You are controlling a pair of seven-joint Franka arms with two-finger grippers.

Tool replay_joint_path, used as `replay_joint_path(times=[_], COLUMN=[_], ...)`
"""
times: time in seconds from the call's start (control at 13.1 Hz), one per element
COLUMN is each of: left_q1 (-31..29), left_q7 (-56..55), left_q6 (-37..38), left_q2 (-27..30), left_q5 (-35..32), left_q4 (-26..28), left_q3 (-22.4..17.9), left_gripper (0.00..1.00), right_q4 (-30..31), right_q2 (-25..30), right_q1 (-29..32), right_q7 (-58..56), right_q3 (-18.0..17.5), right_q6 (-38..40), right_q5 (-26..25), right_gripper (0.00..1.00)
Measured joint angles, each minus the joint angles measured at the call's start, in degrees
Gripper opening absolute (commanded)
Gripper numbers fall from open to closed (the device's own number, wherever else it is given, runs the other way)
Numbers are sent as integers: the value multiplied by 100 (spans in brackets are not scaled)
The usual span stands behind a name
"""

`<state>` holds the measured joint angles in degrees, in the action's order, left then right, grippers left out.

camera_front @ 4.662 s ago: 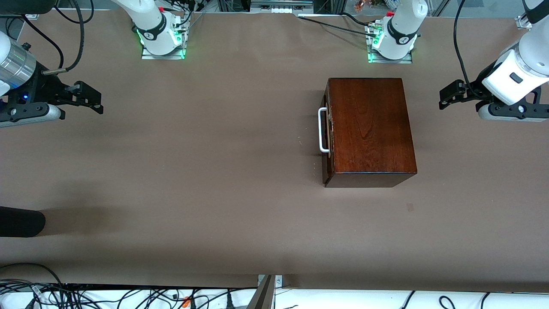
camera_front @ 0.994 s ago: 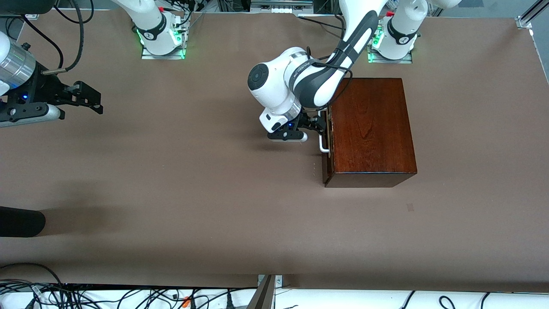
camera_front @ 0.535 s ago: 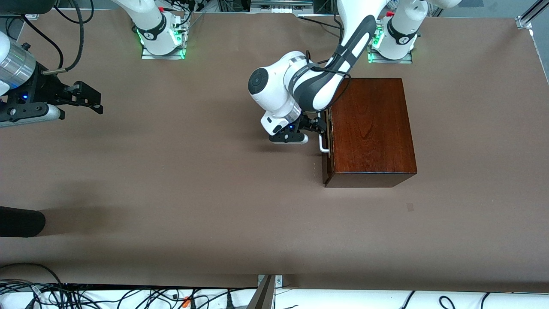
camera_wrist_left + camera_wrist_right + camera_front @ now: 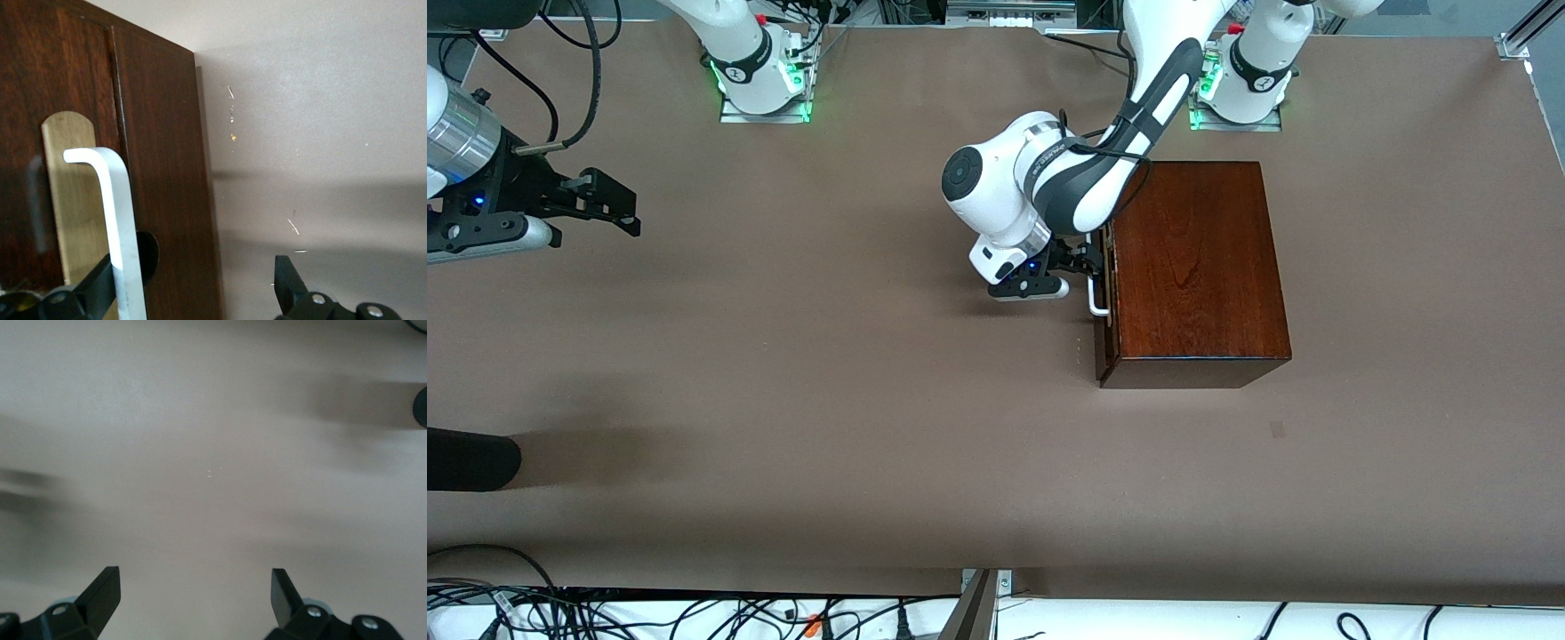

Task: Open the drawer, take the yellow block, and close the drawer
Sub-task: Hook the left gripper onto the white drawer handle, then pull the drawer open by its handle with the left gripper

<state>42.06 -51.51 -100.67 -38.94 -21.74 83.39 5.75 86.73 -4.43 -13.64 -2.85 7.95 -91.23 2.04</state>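
The mahogany-coloured box stands toward the left arm's end of the table. Its drawer is shut, so the yellow block is hidden. The white handle faces the right arm's end. My left gripper is open at the drawer front. In the left wrist view the handle runs just inside one of the fingers, with the dark drawer front between them; the left gripper grips nothing. My right gripper waits open over bare table at the right arm's end, and the right wrist view shows the right gripper empty.
A dark rounded object pokes in at the right arm's end, nearer the front camera. Cables lie along the front edge. The brown table top stretches wide in front of the drawer.
The left arm swung in from its end of the table to the drawer front, and over the last second its gripper crept closer to the handle. The right arm has not moved.
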Motion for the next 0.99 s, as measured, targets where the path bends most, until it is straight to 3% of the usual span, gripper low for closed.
replay_joint_path(times=[0.46, 0.99], left_q1=[-44, 42], left_q7=[-46, -112], left_q6=[-280, -736], left_q2=[9, -2], left_q5=[660, 857], left_q4=[-157, -195], left_q3=[-83, -49], left_gripper=[100, 100], right_q4=[0, 0], right_q2=[0, -1], right_q1=[1, 1], right_q7=[0, 0], right_q3=[9, 12], right_q6=[0, 0], right_q5=[0, 0], right_gripper=[100, 100])
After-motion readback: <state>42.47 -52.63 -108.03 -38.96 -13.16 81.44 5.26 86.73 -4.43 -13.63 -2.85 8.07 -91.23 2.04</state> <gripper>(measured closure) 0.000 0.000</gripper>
